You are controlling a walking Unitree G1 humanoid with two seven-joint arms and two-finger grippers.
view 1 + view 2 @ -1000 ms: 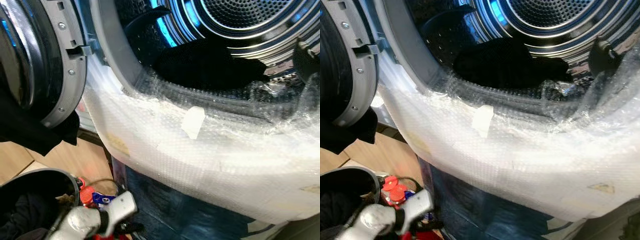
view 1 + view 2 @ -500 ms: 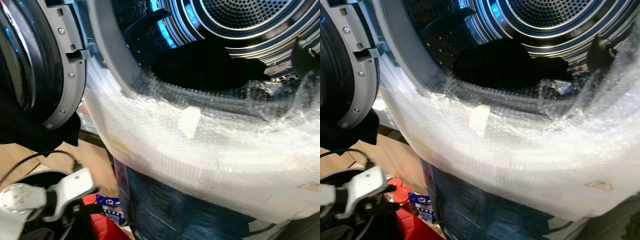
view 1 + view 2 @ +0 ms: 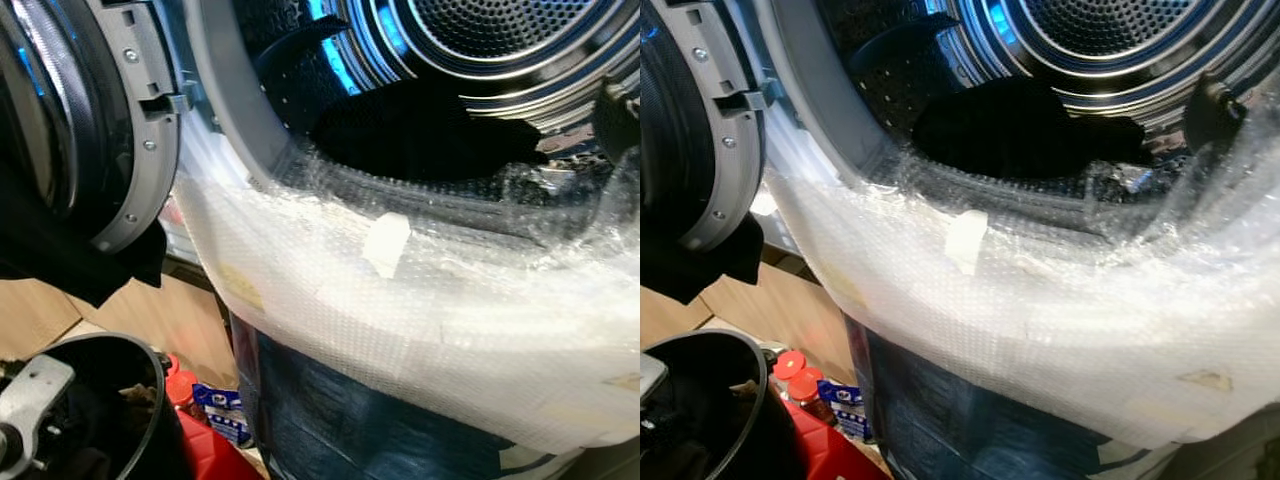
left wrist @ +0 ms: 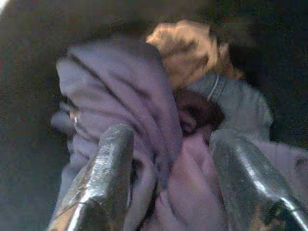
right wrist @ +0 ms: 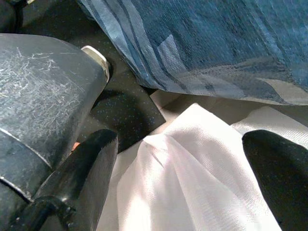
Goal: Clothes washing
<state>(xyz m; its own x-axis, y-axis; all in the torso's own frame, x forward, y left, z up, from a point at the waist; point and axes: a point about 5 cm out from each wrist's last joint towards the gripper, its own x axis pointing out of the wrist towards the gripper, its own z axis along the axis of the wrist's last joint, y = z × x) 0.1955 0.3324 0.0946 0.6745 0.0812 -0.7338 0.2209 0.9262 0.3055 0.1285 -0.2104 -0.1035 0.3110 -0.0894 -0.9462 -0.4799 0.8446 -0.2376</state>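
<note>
Left gripper (image 4: 171, 180) with fingers (image 4: 103, 178) spread, poised over a heap of clothes: purple-grey garment (image 4: 120, 91), tan fabric (image 4: 185, 50) behind, blue-grey denim (image 4: 236, 101) beside it.

No text, brand or number can be read. A blue-and-white label (image 3: 222, 412) on a package beside the red-capped containers (image 3: 800, 377) carries print too small and blurred to make out, and a pale triangular sticker (image 3: 1206, 381) on the bubble wrap (image 3: 1040, 310) shows no legible sign.
</note>
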